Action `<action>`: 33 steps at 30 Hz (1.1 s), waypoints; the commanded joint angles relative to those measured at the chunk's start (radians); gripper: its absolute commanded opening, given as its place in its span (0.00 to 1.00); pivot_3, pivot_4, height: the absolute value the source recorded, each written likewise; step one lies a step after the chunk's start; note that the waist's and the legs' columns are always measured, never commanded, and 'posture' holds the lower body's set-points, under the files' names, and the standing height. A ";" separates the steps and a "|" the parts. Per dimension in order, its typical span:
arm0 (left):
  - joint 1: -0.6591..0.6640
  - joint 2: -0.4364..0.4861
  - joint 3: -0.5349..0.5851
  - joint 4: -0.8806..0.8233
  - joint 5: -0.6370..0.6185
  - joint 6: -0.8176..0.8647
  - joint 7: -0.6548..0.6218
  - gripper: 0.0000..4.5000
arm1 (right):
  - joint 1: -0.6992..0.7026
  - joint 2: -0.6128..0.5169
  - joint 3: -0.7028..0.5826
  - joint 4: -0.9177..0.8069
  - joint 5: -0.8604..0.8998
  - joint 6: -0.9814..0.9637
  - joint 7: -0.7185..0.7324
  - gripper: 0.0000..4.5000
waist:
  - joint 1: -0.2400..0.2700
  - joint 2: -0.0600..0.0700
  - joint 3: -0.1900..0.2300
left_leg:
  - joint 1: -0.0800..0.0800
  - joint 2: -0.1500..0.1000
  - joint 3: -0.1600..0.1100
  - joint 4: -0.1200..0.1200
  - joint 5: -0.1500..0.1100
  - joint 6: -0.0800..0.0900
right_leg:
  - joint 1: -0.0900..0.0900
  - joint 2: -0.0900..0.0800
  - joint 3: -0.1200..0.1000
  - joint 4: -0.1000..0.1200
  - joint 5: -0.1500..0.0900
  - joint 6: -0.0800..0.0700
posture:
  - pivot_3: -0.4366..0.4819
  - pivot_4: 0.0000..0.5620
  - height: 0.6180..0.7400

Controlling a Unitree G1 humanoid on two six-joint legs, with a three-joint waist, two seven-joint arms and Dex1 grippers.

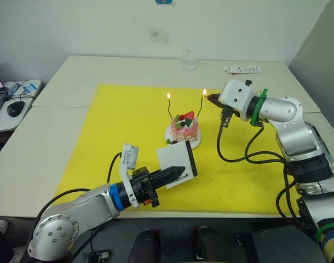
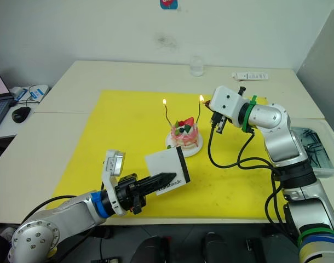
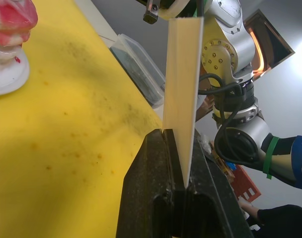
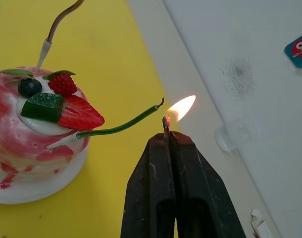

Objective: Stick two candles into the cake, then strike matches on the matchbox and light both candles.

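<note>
Match (image 4: 166,120) points sideways from right gripper (image 4: 167,144).

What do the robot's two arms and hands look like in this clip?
Both arms are silver-grey metal with rounded joints and loose black cables. The left arm has a blue band near the wrist and a white camera block; the right arm has a green band behind a white wrist housing. The left hand and the right hand each have two black tapered fingers.
</note>
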 commanded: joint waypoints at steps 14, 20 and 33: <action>-0.008 0.001 -0.004 -0.014 -0.003 -0.012 -0.025 0.00 | 0.028 -0.037 -0.028 -0.063 0.002 0.008 -0.004 0.00 | 0.000 0.000 0.000 | 0.000 0.000 0.000 0.000 0.000 0.000 | 0.000 0.000 0.000 0.000 0.000 0.000 | 0.48 0.27 1.00; -0.004 0.016 -0.001 -0.028 0.002 -0.007 -0.036 0.00 | 0.065 -0.077 -0.056 -0.079 0.008 0.016 -0.003 0.00 | 0.001 0.000 0.000 | 0.000 0.000 0.000 0.000 0.000 0.000 | 0.000 0.000 0.000 0.000 0.000 0.000 | 0.48 0.27 1.00; -0.041 0.034 -0.072 -0.076 0.207 -0.026 -0.170 0.00 | 0.282 -0.265 -0.247 -0.196 0.055 0.147 0.002 0.00 | 0.006 0.000 0.000 | -0.001 0.000 0.001 0.000 0.000 0.000 | 0.000 -0.001 0.000 -0.001 -0.002 -0.003 | 0.48 0.27 1.00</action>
